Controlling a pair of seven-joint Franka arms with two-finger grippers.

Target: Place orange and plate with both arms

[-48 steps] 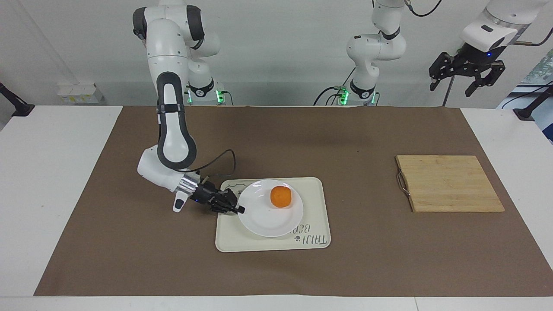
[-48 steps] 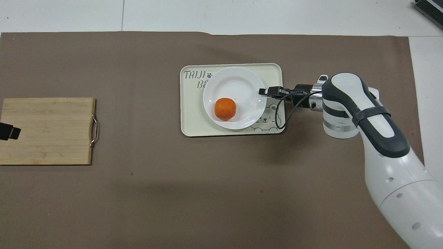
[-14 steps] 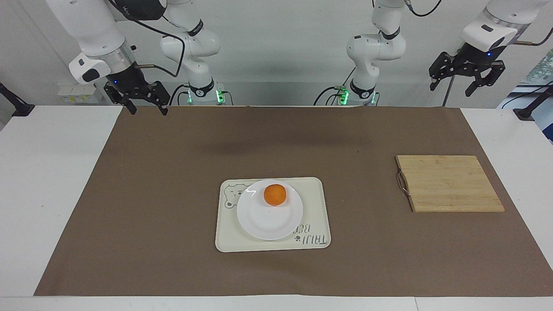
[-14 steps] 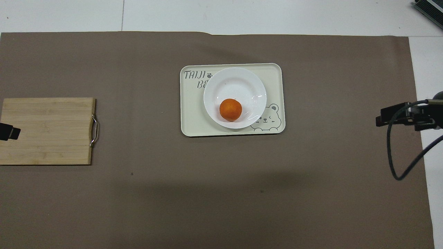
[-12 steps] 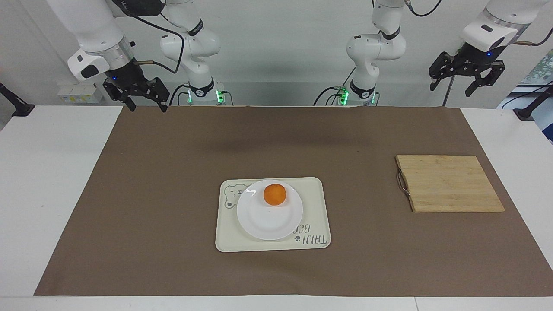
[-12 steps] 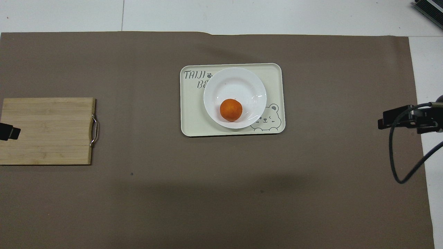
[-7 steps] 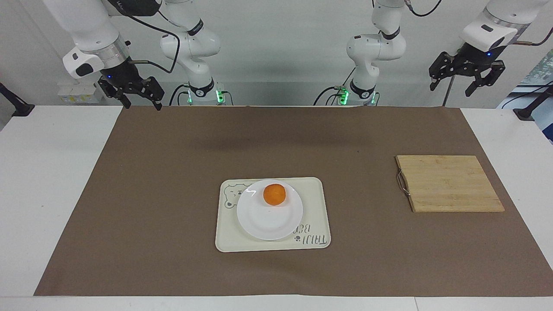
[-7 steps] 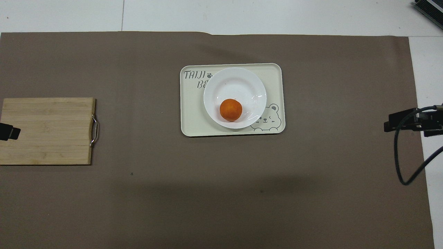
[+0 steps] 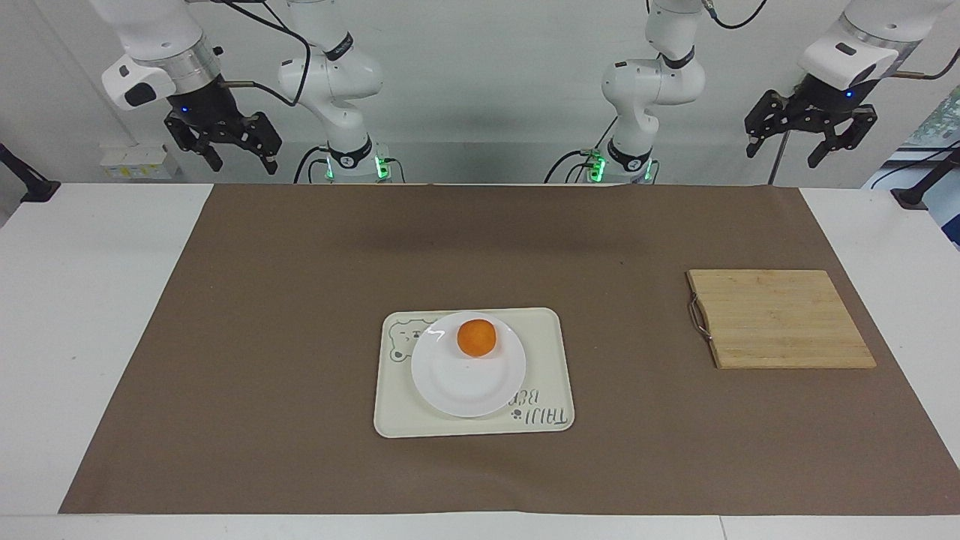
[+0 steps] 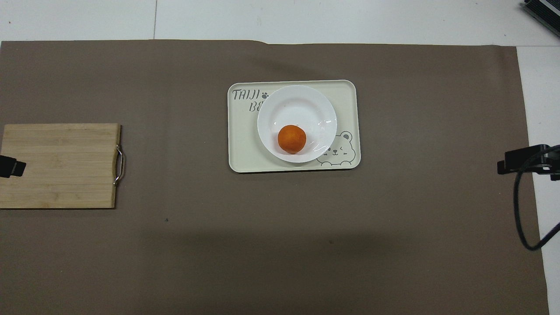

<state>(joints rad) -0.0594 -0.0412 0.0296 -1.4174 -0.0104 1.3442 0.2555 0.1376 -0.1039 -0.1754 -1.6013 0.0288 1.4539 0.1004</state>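
Both tools, right [image 9: 223, 152] and left [image 9: 808, 141], jaws apart, raised well clear of orange [image 9: 476, 337] on plate [image 9: 465, 386]

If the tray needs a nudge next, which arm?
Neither clearly. The orange sits on the plate on the tray, mid-table. Right gripper and left gripper both hang raised, open, at their own ends.

Overhead, the picture's edges cut both grippers: only 1 tip of the left gripper [image 10: 12, 168] and the right gripper [image 10: 520, 161] shows. The plate [image 10: 306, 105] hides part of the tray's [image 10: 240, 148] lettering.
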